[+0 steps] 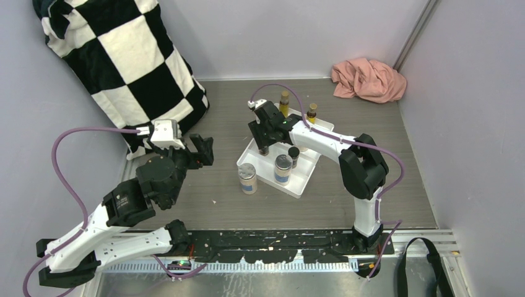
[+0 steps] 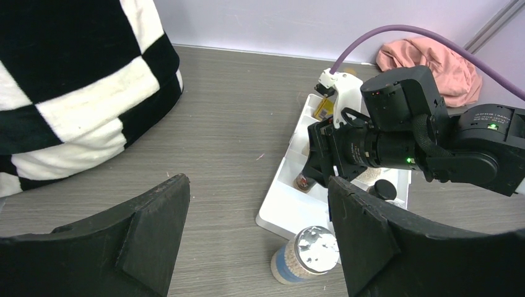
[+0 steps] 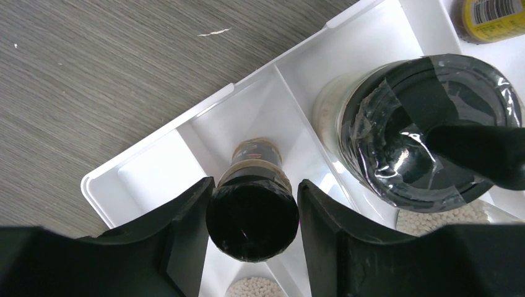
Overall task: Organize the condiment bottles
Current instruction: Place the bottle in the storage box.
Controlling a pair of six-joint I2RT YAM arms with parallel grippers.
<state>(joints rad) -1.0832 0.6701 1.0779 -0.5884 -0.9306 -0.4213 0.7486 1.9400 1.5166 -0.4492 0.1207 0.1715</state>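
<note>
Judging by the overhead view, you are well along: five of the six condiment bottles you can count stand in the white tray [image 1: 302, 189]. Counted out, there are two slim amber ones at the tray's back end, the far amber bottle [image 1: 285, 102] and the near amber bottle [image 1: 312, 112]. There are two silver-lidded ones, the tray jar [image 1: 283, 168] and the outside jar [image 1: 247, 178]. Add one black-capped bottle [image 1: 293, 153] and one small dark bottle [image 3: 252, 223].

Your right gripper [image 3: 254, 189] is opening around that dark bottle, which stands in a corner compartment. Your left gripper [image 2: 257, 185] hangs wide open and empty over the table [image 1: 216, 185], near the outside jar, the one piece not yet in. The right arm may hide more bottles.
</note>
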